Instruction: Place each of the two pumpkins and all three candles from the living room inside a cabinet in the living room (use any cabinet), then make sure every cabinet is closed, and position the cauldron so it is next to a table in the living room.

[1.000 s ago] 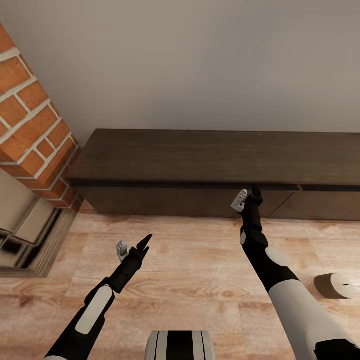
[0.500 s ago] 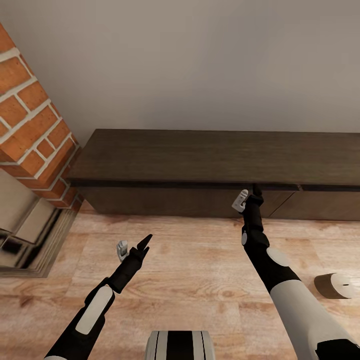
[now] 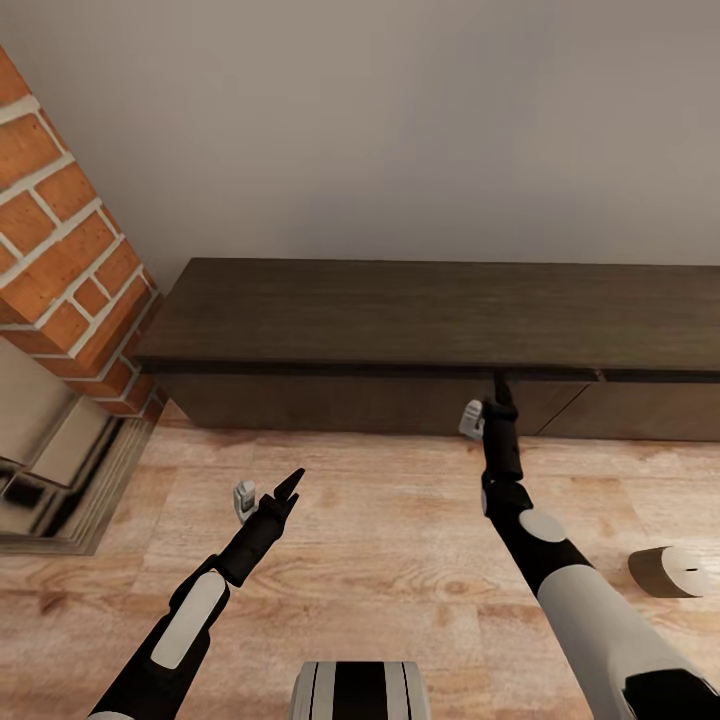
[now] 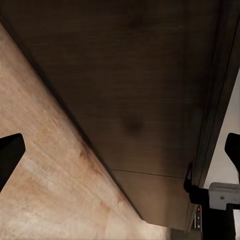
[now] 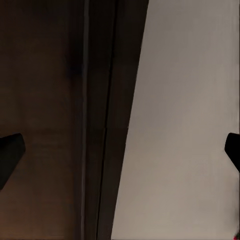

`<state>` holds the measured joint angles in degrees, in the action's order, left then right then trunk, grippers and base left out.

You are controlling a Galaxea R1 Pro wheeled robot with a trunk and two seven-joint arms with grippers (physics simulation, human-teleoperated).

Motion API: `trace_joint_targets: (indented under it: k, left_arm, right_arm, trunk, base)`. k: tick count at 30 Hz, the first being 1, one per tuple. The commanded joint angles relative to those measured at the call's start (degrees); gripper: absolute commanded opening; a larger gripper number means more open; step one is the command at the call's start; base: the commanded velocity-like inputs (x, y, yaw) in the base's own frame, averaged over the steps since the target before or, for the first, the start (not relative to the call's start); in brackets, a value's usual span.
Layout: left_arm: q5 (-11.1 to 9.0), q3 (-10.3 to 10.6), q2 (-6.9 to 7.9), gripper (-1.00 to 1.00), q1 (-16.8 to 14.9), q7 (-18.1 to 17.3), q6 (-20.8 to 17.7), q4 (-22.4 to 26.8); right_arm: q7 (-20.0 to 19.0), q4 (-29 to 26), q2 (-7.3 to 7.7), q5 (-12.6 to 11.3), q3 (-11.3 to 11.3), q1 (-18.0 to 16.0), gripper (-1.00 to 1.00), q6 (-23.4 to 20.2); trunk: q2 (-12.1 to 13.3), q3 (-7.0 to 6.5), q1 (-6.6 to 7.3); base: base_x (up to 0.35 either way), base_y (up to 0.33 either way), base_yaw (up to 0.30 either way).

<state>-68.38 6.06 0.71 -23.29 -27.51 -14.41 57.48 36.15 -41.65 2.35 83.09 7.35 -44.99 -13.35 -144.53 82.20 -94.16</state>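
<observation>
One stubby beige-grey candle (image 3: 672, 571) lies on floor near long dark brown wooden cabinet (image 3: 420, 330). Right claw (image 3: 487, 405) spread at its drawer edge; left claw (image 3: 268, 493) released. Opening step; next, pull outward.

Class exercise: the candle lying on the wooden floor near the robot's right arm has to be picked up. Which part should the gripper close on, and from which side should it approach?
Grip the candle across its round side wall, coming down from above. It seems tipped over, its wick end facing right, so the curved flanks likely offer opposing surfaces. The right gripper is nearer.
</observation>
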Motion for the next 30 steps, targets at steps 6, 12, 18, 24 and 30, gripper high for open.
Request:
trace_joint_targets:
  k: [6,12,18,24,30]
  left_arm:
    - [0.0,0.0,-0.01,1.0,0.0,0.0,-0.01,0.0]
    - [0.0,0.0,-0.19,1.0,0.0,0.0,0.0,-0.06]
    - [0.0,0.0,-0.23,1.0,0.0,0.0,0.0,-0.09]
    - [0.0,0.0,-0.27,1.0,0.0,0.0,0.0,-0.09]
    - [0.0,0.0,-0.28,1.0,0.0,0.0,0.0,-0.09]
  right_arm:
    - [1.58,0.85,-0.14,7.74,-0.17,-0.01,1.0,-1.32]
    - [2.91,1.02,0.19,9.55,-0.14,-0.14,1.0,-2.41]
    - [2.95,0.93,0.25,11.85,0.01,-0.18,1.0,-2.32]
    - [2.73,0.58,0.27,13.89,-0.12,-0.18,1.0,-2.26]
    - [2.54,0.93,0.11,14.06,-0.25,-0.21,1.0,-2.3]
  trunk:
    - [0.0,0.0,0.0]
    - [0.0,0.0,0.0]
    - [0.0,0.0,0.0]
    - [0.0,0.0,0.0]
    - [0.0,0.0,0.0]
  base:
    - [0.0,0.0,0.0]
    - [0.0,0.0,0.0]
    - [0.0,0.0,0.0]
    - [0.0,0.0,0.0]
    - [0.0,0.0,0.0]
